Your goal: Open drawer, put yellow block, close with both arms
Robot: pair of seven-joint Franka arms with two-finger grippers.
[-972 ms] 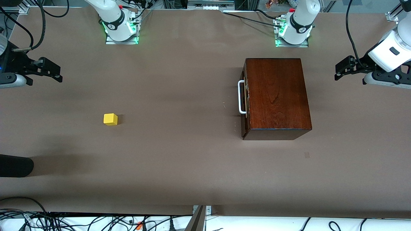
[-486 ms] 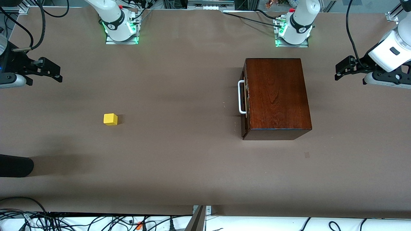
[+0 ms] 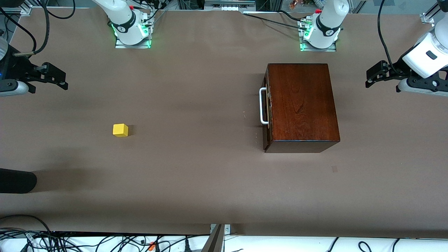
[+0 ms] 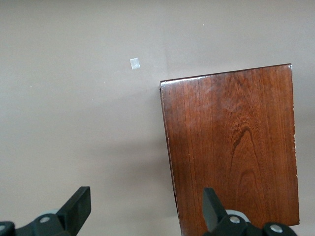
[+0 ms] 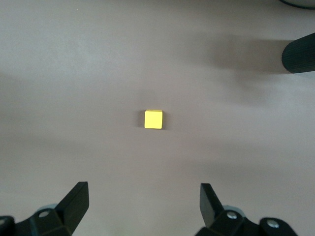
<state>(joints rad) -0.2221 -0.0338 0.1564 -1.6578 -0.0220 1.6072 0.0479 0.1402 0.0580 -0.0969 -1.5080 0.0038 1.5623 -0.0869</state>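
Observation:
The drawer is shut inside the dark mahogany box (image 3: 302, 101); only its white bar handle (image 3: 261, 106) shows, facing the right arm's end of the table. The yellow block (image 3: 120, 130) lies alone on the brown table toward the right arm's end. My left gripper (image 3: 371, 75) hangs open and empty over the left arm's end of the table. In the left wrist view the box (image 4: 231, 142) lies under one of the gripper's (image 4: 146, 209) fingers. My right gripper (image 3: 57, 77) hangs open over its end of the table. In the right wrist view the block (image 5: 153, 119) lies well ahead of that gripper (image 5: 142, 204).
A black cylinder (image 3: 17, 180) juts in at the right arm's end, nearer to the front camera than the block, also in the right wrist view (image 5: 299, 53). A small pale tape mark (image 3: 334, 169) lies near the box. Cables run along the table's front edge.
The left arm's hand has shifted very slightly. The right arm, the block and the box have not moved.

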